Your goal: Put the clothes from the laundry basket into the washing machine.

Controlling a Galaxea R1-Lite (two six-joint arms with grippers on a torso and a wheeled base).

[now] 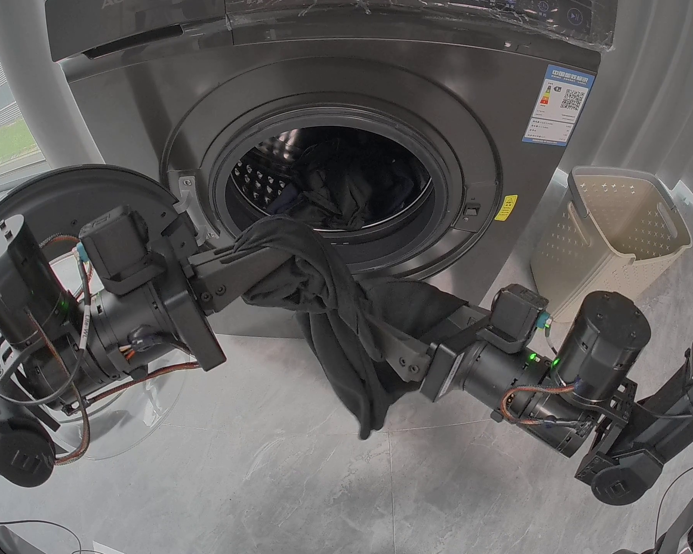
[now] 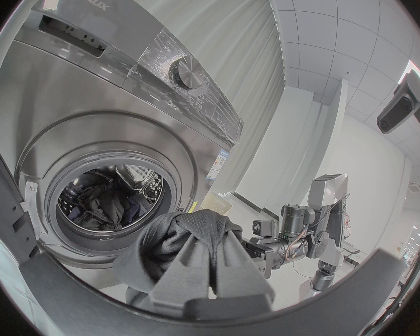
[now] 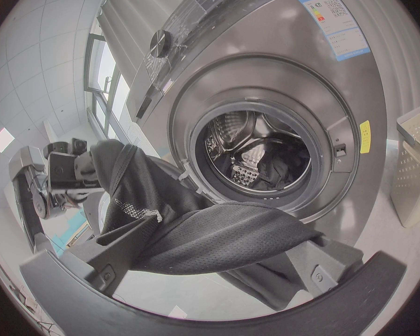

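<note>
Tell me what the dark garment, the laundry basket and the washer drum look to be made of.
Dark garment: soft knit mesh, probably synthetic; tiny holes, limp drape. Laundry basket: matte beige plastic, moulded with a punched pattern. Washer drum: bright metal, likely stainless steel; it mirrors light and has perforations.

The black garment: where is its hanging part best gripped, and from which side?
Take the hanging tail of the black garment, coming from the front. It hangs free below the left gripper, which pinches the top, and the right gripper, which it drapes over; the washing machine blocks the back.
</note>
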